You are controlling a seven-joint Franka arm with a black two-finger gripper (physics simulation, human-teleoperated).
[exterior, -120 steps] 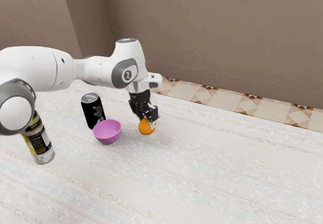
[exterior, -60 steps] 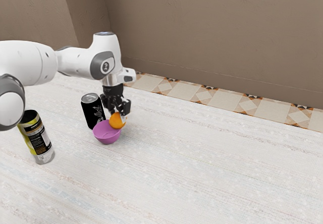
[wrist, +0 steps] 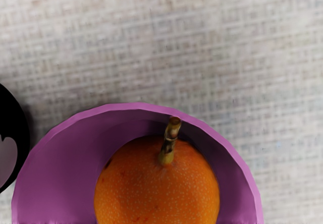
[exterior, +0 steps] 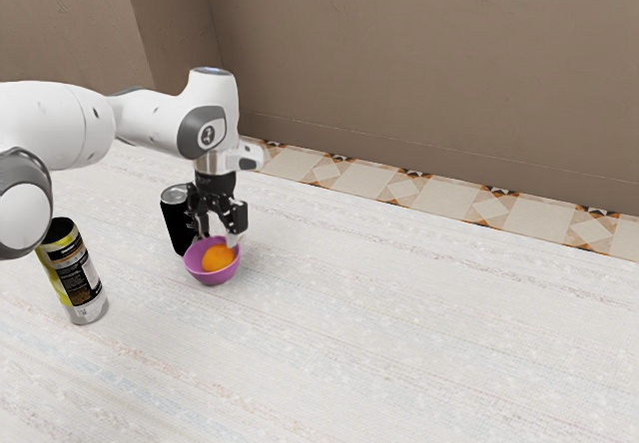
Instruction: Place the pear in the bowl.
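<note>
Just above the bowl my gripper point(exterior: 219, 237) stands open, its two fingers apart on either side over the rim. The orange pear point(exterior: 218, 257) lies inside the purple bowl point(exterior: 213, 277), below the fingertips. From the wrist view, the pear point(wrist: 157, 188) rests within the wall of the bowl point(wrist: 55, 176), its brown stem pointing up and leaning toward the rim. The lower part of the pear is cut off there.
A black can point(exterior: 177, 225) stands close behind the bowl, and its dark edge point(wrist: 12, 128) is near the bowl in the wrist view. A yellow and black bottle point(exterior: 74, 273) stands toward the exterior view's left on the pale table point(exterior: 399, 333).
My hand has moved toward the exterior view's left with the pear, over the bowl. The fingers have opened and the pear has dropped into the bowl.
</note>
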